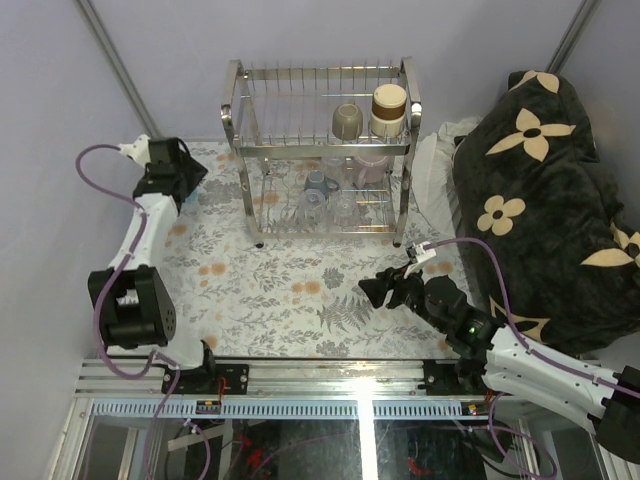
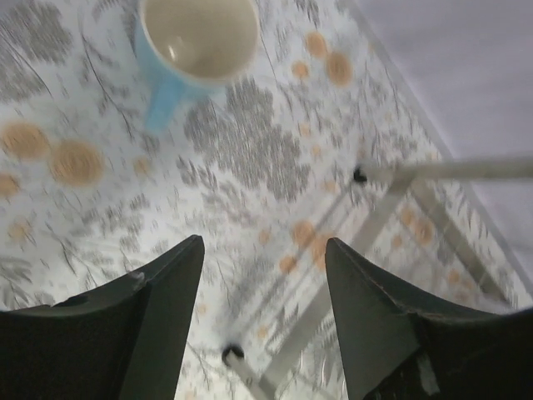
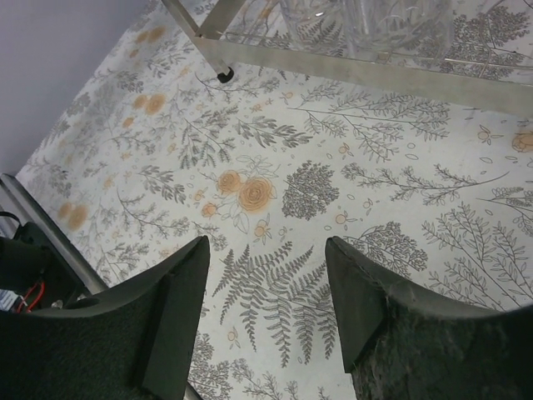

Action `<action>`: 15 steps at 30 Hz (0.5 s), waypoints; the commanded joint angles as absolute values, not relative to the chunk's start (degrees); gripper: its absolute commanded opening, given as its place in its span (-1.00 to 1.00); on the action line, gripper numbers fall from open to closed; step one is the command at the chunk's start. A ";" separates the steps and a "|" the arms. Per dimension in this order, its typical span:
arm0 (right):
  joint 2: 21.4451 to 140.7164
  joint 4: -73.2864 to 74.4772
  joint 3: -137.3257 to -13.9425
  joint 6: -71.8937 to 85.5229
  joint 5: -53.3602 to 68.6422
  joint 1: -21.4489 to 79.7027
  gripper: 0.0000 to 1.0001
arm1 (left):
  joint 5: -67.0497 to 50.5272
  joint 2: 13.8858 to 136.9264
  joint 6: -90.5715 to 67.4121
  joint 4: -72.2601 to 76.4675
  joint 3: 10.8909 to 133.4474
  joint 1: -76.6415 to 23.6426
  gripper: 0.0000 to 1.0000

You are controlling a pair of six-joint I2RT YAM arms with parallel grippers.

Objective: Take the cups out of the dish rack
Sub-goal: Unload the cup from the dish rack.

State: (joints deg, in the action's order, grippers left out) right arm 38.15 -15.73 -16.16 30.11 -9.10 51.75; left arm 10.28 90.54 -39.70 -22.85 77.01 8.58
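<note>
The chrome dish rack [image 1: 238, 110] stands at the back middle of the table. Its upper tier holds an olive-grey mug [image 1: 347, 121] and a brown-and-cream cup [image 1: 389, 108]. Its lower tier holds a pale lilac mug [image 1: 371, 165], a grey-blue cup [image 1: 318, 184] and clear glasses [image 1: 345, 208]. A light blue mug [image 2: 196, 42] stands upright on the cloth, just beyond my left gripper [image 2: 262, 250] [image 1: 192, 175]. That gripper is open and empty, left of the rack. My right gripper [image 1: 372, 290] is open and empty above the cloth [image 3: 266, 250], in front of the rack's right end.
A black blanket with cream flowers [image 1: 540, 190] fills the right side, with white cloth [image 1: 435, 170] beside the rack. The rack's lower rail [image 3: 375, 75] and foot [image 3: 223, 75] lie ahead of the right gripper. A metal frame [image 1: 320, 375] runs along the near edge.
</note>
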 commanded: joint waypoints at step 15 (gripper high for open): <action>66.53 -18.88 -38.36 20.81 -17.99 51.81 0.54 | 19.22 51.83 -53.70 -12.57 39.93 -15.30 0.21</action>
